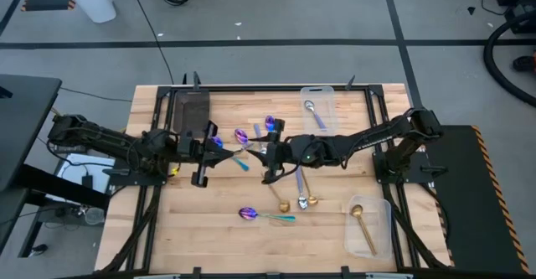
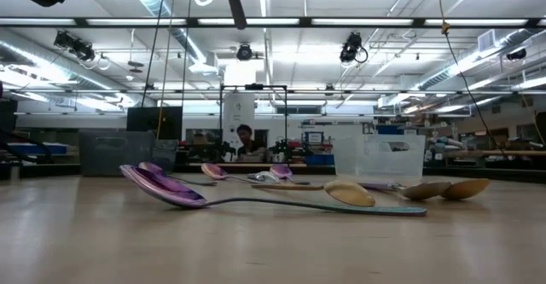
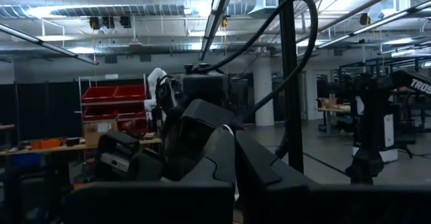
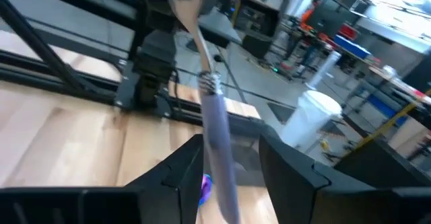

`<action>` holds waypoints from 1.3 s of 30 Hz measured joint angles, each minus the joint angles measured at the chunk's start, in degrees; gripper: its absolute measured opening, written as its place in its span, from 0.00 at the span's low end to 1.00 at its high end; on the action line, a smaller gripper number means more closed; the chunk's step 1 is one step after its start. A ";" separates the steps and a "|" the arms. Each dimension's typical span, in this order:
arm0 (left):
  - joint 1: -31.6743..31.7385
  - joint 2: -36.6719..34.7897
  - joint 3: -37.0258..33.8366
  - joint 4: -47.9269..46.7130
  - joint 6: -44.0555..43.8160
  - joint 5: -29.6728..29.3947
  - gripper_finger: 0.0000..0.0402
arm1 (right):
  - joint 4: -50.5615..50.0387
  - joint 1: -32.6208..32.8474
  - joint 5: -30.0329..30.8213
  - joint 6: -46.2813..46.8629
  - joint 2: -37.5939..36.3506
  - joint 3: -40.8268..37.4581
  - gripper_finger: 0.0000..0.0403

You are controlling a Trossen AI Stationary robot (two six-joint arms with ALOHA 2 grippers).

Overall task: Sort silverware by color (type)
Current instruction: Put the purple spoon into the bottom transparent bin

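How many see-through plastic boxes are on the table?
2. The far clear plastic bin sits by the wooden table's back edge, holding a lavender-handled silver spoon. The near clear plastic bin sits at its front right corner, holding an all-gold spoon. None looks hidden.
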 joint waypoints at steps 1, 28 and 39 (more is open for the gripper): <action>0.00 0.00 0.00 -0.04 0.33 0.00 0.01 | -0.01 -0.50 -1.57 0.00 0.00 0.00 0.38; 0.02 0.35 0.07 -3.80 1.88 -0.10 0.09 | -2.34 -6.12 -24.79 0.15 0.02 -0.07 0.10; -0.02 -0.50 0.00 -19.79 1.02 -4.67 0.45 | -5.15 -5.86 -23.58 1.90 0.00 0.00 0.11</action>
